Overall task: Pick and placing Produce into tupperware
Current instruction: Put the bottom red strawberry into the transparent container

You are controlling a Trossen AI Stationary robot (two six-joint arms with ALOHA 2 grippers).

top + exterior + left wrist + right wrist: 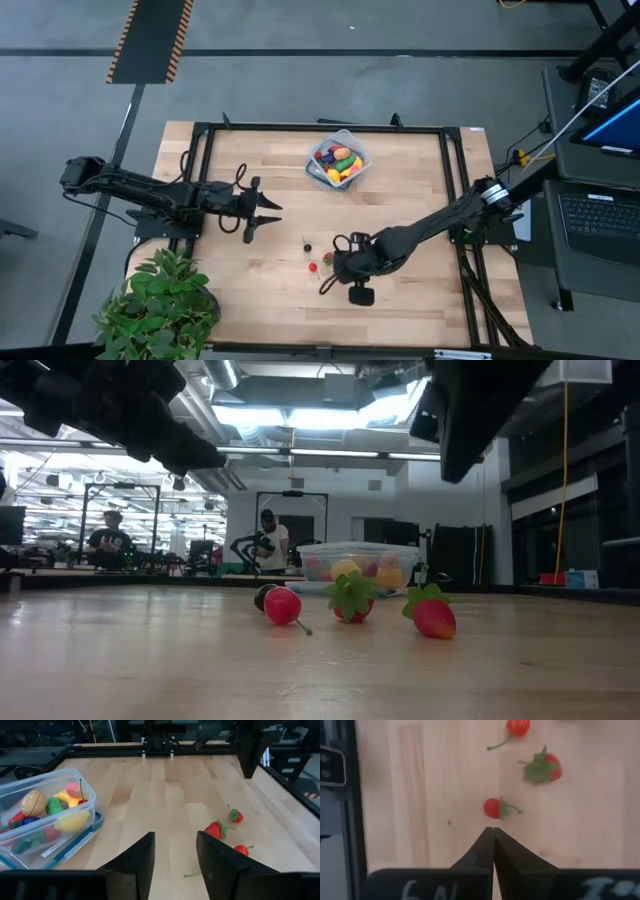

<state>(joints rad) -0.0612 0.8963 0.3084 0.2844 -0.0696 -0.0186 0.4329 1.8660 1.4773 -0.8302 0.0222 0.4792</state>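
Note:
The tupperware stands near the table's far edge, with toy produce inside; in the left wrist view the tupperware rests on a blue-rimmed lid. Three red berries lie loose on the wood: a cherry and two strawberries. My right gripper is shut and hangs above the table, pointing down, just short of the small strawberry. The larger strawberry and cherry lie beyond. My left gripper is open, at the table's left-middle, facing the berries.
A potted leafy plant stands at the near left corner. A small dark piece lies by the berries. A black frame rims the table. Bare wood lies between the tupperware and the berries. People stand in the room beyond.

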